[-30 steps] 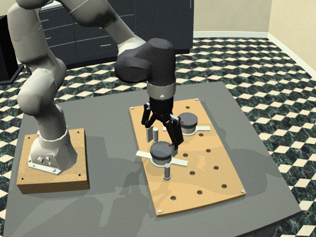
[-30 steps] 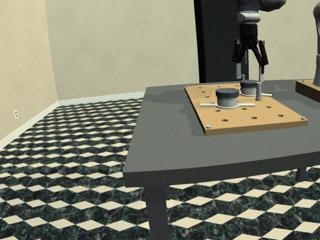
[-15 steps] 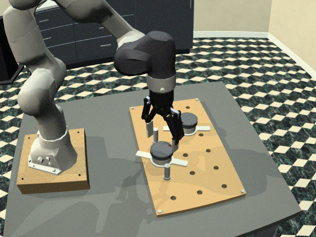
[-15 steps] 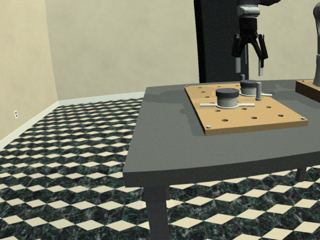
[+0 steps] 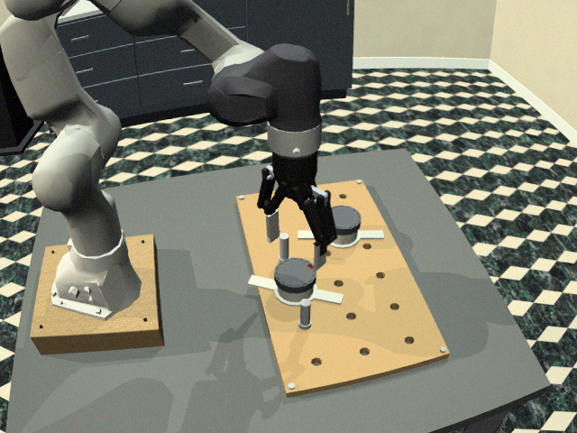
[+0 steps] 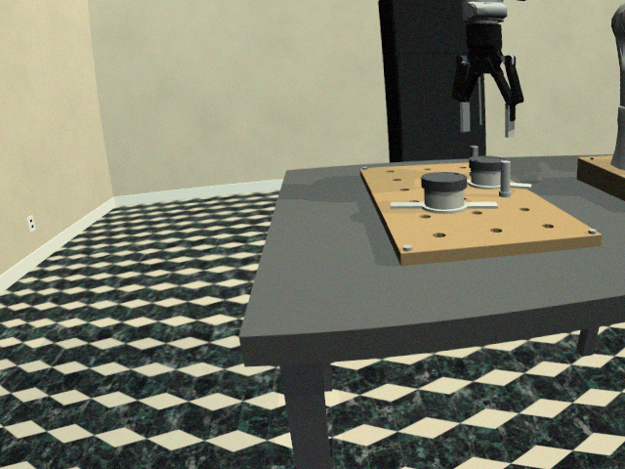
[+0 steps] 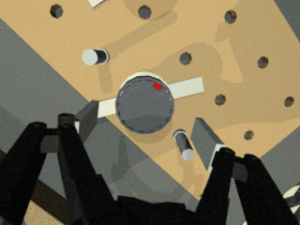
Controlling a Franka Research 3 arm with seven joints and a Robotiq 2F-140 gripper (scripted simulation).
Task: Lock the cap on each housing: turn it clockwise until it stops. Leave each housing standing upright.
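In the top view, on the board stand a front housing and a rear housing; left of it, the block.

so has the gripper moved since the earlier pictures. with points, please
Yes, up: in the exterior view the gripper (image 5: 296,255) (image 6: 487,133) (image 7: 146,120) now stands higher above the pegboard (image 5: 380,324) (image 6: 454,253) (image 7: 187,28) than in both earlier pictures.
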